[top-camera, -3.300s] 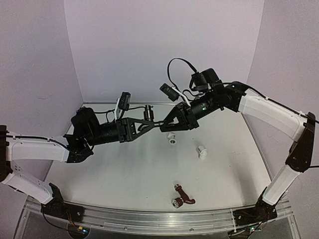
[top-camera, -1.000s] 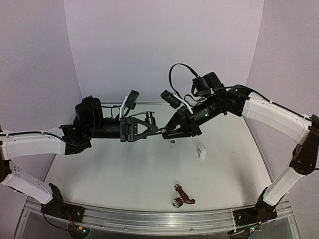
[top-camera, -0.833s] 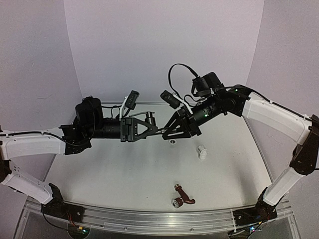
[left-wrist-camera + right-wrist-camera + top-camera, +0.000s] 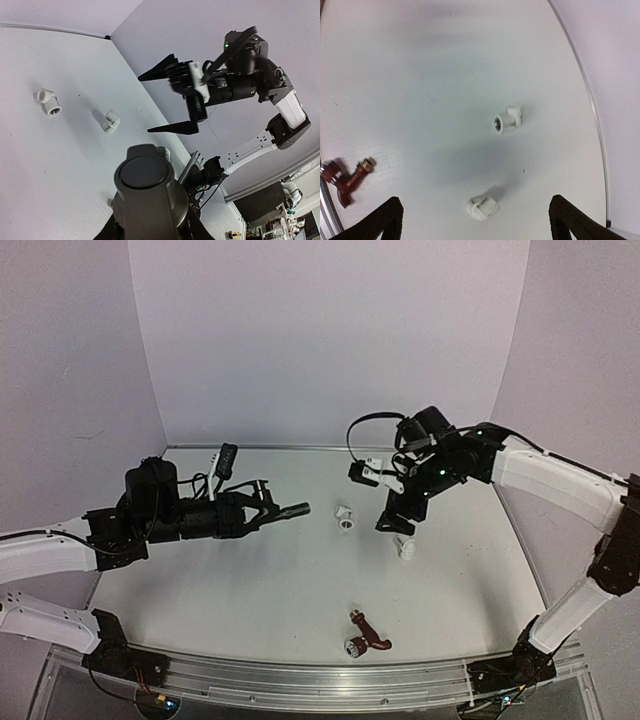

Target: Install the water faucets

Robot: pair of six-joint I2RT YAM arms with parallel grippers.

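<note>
Holding one faucet aloft while my other hand goes for a fitting is the step I judge myself to be in; nothing is installed yet.

Over the white table [image 4: 250, 590] my two arms stand well apart. My left gripper [image 4: 262, 508] is clenched on the dark faucet [image 4: 293, 509], which juts out roughly level toward the middle, clear of the surface. My right gripper [image 4: 397, 527] points downward with its jaws spread wide and nothing between them.

The red faucet [image 4: 367, 633] lies untouched near the front edge, well away from both grippers.

Two small fittings rest on the table. The right elbow [image 4: 405, 547] sits just below my right fingers [image 4: 385, 220] and shows between them in the right wrist view. The left elbow [image 4: 344, 517] lies between my two grippers, one open mouth turned up toward that camera.

Next, I think, the right gripper must drop straight down, straddle the right elbow and close on its body, leaving a mouth free. That mouth then has to face the dark faucet's threaded end. The elbow is small and rounded, so an off-centre pinch could send it skidding.
</note>
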